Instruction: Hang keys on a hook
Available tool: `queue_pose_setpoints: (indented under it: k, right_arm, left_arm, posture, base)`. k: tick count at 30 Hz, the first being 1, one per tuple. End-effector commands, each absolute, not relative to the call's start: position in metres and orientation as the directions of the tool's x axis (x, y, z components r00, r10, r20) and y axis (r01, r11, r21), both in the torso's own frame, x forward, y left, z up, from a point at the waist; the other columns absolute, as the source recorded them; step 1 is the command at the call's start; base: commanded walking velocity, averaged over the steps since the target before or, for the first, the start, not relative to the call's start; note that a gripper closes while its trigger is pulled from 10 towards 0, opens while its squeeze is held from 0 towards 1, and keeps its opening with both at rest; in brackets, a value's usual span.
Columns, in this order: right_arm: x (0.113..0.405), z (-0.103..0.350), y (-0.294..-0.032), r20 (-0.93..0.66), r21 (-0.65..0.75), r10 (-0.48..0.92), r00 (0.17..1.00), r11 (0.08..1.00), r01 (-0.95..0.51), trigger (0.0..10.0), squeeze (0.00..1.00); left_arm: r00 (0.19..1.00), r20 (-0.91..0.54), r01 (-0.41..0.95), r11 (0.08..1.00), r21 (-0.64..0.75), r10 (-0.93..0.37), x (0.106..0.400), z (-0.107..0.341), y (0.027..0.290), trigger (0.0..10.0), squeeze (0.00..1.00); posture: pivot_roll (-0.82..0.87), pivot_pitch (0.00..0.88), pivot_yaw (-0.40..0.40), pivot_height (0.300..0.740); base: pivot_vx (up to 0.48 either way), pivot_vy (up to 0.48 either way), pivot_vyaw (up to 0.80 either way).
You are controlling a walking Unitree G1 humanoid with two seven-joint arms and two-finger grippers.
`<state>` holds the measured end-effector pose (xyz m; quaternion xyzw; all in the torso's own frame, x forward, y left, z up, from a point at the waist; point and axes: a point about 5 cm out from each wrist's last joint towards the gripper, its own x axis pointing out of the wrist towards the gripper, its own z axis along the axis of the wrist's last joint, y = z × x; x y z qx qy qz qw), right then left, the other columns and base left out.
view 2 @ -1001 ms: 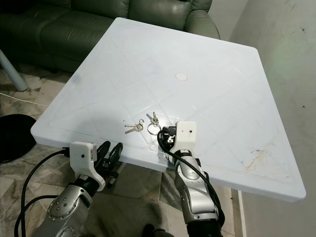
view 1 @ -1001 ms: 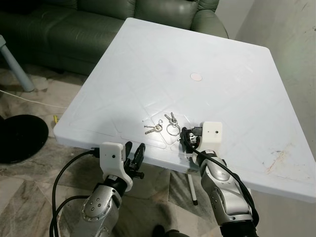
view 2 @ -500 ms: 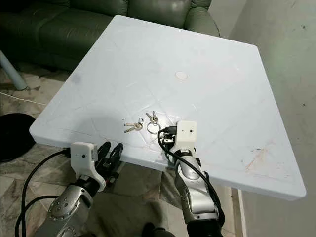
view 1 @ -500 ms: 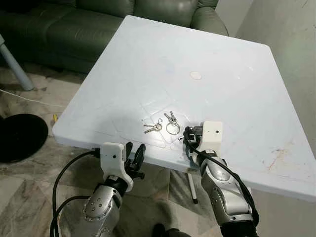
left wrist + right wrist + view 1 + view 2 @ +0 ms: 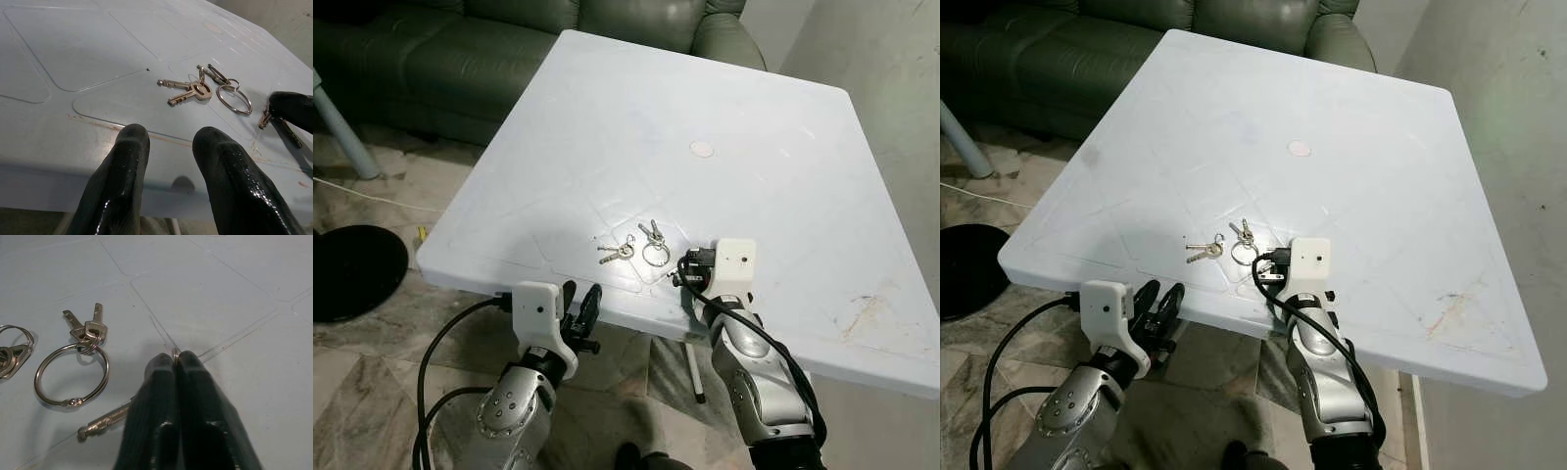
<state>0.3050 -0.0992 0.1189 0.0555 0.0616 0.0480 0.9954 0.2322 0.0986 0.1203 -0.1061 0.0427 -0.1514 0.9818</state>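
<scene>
On the white table (image 5: pixel 636 117), near its front edge, lie a pair of silver keys (image 5: pixel 619 252) and a large key ring with small keys (image 5: pixel 654 245). Just to their right my right gripper (image 5: pixel 681 271) rests on the tabletop. Its fingers (image 5: pixel 176 396) are pressed shut, a sliver of metal shows between the tips, and a key (image 5: pixel 105 422) pokes out from under them. My left gripper (image 5: pixel 579 308) hovers open just above the table's front edge. Its fingers (image 5: pixel 122 176) point at the pair of keys (image 5: pixel 188 90).
A green sofa (image 5: pixel 509 39) stands behind the table. A wall (image 5: pixel 901 59) runs along the right side. A black round base (image 5: pixel 352 269) and a grey pole (image 5: pixel 342 127) are on the floor at the left. A table leg (image 5: pixel 695 377) stands under the front edge.
My right gripper has not moved, still shut. The loose keys and my left arm have stayed where they were.
</scene>
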Motion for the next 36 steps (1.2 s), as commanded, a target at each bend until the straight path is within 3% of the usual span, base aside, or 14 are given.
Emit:
queue_pose_setpoints:
  k: [1,3,5,6,9,10,13,14,16,17,18,21,29,36]
  right_arm:
    - [0.305,0.12,-0.101,-0.106,0.122,0.089,0.99,0.99,-0.076,0.9,0.0]
    - [0.305,0.12,-0.101,-0.107,0.122,0.09,0.99,0.99,-0.077,2.4,0.0]
    - [0.305,0.12,-0.101,-0.109,0.121,0.092,0.99,0.99,-0.078,2.9,0.0]
    - [0.305,0.12,-0.101,-0.107,0.118,0.092,0.99,0.99,-0.079,1.8,0.0]
    - [0.305,0.12,-0.101,-0.11,0.12,0.091,0.99,0.99,-0.078,1.9,0.0]
    - [0.305,0.12,-0.101,-0.11,0.119,0.093,0.99,0.99,-0.079,1.1,0.0]
    - [0.306,0.121,-0.102,-0.103,0.097,0.088,0.991,0.992,-0.078,1.4,0.0]
    - [0.306,0.122,-0.102,-0.093,0.094,0.089,0.992,0.992,-0.08,0.2,0.0]
    - [0.306,0.13,-0.101,-0.006,0.081,0.125,0.992,0.989,-0.124,2.2,0.0]
    - [0.305,0.134,-0.101,0.041,0.058,0.145,0.989,0.987,-0.147,6.7,0.0]
    - [0.303,0.14,-0.1,0.106,0.041,0.199,0.974,0.978,-0.204,10.0,0.0]
    - [0.3,0.149,-0.099,0.179,0.052,0.27,0.946,0.958,-0.283,10.0,0.0]
    - [0.302,0.162,-0.121,0.285,0.095,0.225,0.932,0.961,-0.26,10.0,0.0]
    - [0.292,0.169,-0.14,0.352,0.082,0.206,0.913,0.965,-0.25,10.0,0.0]
  left_arm:
    - [0.947,-0.047,0.301,0.928,-0.222,-0.318,0.23,0.122,0.094,10.0,0.0]
    - [0.947,-0.047,0.301,0.927,-0.223,-0.318,0.23,0.122,0.093,10.0,0.0]
    - [0.947,-0.046,0.3,0.927,-0.224,-0.318,0.23,0.123,0.093,10.0,0.0]
    - [0.948,-0.046,0.299,0.927,-0.225,-0.316,0.23,0.123,0.094,10.0,0.0]
    - [0.948,-0.045,0.297,0.928,-0.226,-0.315,0.231,0.123,0.094,10.0,0.0]
    - [0.948,-0.045,0.297,0.928,-0.226,-0.314,0.231,0.123,0.094,10.0,0.0]
    - [0.949,-0.043,0.296,0.928,-0.225,-0.313,0.231,0.123,0.094,10.0,0.0]
    - [0.949,-0.041,0.296,0.928,-0.225,-0.312,0.231,0.124,0.094,10.0,0.0]
    - [0.951,-0.029,0.293,0.928,-0.228,-0.307,0.233,0.126,0.093,10.0,0.0]
    - [0.953,-0.023,0.29,0.929,-0.23,-0.303,0.235,0.128,0.093,10.0,0.0]
    - [0.955,-0.015,0.285,0.93,-0.233,-0.296,0.237,0.13,0.092,10.0,0.0]
    - [0.957,0.009,0.283,0.929,-0.238,-0.289,0.243,0.134,0.091,10.0,0.0]
    - [0.989,0.105,0.134,0.952,-0.274,-0.109,0.288,0.158,0.113,10.0,0.0]
    - [0.961,0.226,0.205,0.959,-0.196,-0.159,0.299,0.178,0.131,10.0,0.0]
  posture:
    - [0.23,0.202,-0.155,0.74]
    - [0.23,0.204,-0.155,0.74]
    - [0.23,0.205,-0.156,0.74]
    - [0.23,0.205,-0.156,0.74]
    - [0.23,0.205,-0.157,0.74]
    - [0.23,0.205,-0.157,0.74]
    - [0.23,0.205,-0.158,0.74]
    - [0.23,0.205,-0.158,0.74]
    - [0.22,0.203,-0.157,0.74]
    - [0.22,0.199,-0.157,0.74]
    - [0.22,0.197,-0.157,0.74]
    - [0.21,0.189,-0.154,0.74]
    - [0.17,0.143,-0.135,0.74]
    - [0.14,0.098,-0.108,0.74]
  base:
    - [0.0,0.0,0.0]
    - [0.0,0.0,0.0]
    - [0.0,0.0,0.0]
    - [0.0,0.0,0.0]
    - [0.0,0.0,0.0]
    - [0.0,0.0,0.0]
    - [0.0,0.0,0.0]
    - [0.0,0.0,0.0]
    - [0.0,0.0,0.0]
    - [0.0,0.0,0.0]
    - [0.0,0.0,0.0]
    - [0.0,0.0,0.0]
    - [0.0,0.0,0.0]
    - [0.0,0.0,0.0]
